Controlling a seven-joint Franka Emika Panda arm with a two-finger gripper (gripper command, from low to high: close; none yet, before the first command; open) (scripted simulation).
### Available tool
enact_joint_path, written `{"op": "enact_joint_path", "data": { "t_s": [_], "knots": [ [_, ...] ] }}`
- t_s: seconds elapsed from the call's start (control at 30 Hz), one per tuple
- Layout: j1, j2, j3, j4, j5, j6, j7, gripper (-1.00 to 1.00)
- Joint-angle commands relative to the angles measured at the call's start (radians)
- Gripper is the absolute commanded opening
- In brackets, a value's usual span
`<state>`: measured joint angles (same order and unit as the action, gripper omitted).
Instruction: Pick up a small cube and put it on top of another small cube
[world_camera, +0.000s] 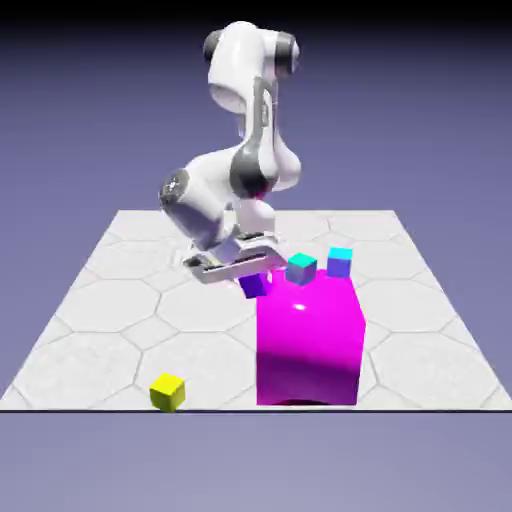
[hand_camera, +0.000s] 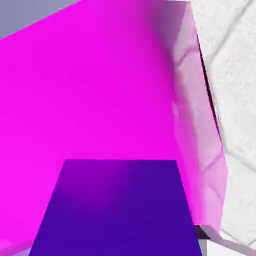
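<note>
Simulated tabletop (world_camera: 110, 300), plain violet backdrop (world_camera: 80, 100)

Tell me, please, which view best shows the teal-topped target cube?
The exterior view: the teal-topped cube sits on top of the magenta block, beside a cyan-topped cube. The hand view shows none of it, only the held purple cube and magenta.

The purple cube (world_camera: 254, 286) is tiny and dark all over, with a faint magenta tint. It hangs off the worktop, slightly tilted, close against the upper left edge of the big magenta block (world_camera: 309, 340) as the exterior view shows it. In the hand view the purple cube (hand_camera: 117, 210) fills the lower middle, large and flat-faced. The teal-topped cube (world_camera: 301, 268) has grey-blue sides and sits upright on the block's top, near its back left corner, just right of the purple cube and apart from it.
</note>
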<state>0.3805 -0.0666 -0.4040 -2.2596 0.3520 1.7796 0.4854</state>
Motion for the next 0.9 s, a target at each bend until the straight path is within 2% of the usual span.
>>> {"op": "enact_joint_path", "data": {
  "t_s": [0.0,0.63,0.8,0.83,0.87],
  "knots": [
    [0.005,-0.034,0.032,-0.006,-0.042,-0.011,-0.043,-1.00],
    [0.098,-0.302,0.448,-0.141,-0.790,-0.007,-0.661,-1.00],
    [0.068,-0.262,0.412,-0.274,-0.846,0.168,-0.624,-1.00],
    [0.068,-0.262,0.412,-0.274,-0.846,0.168,-0.624,1.00],
    [0.068,-0.262,0.412,-0.274,-0.846,0.168,-0.624,1.00]
  ]
}}
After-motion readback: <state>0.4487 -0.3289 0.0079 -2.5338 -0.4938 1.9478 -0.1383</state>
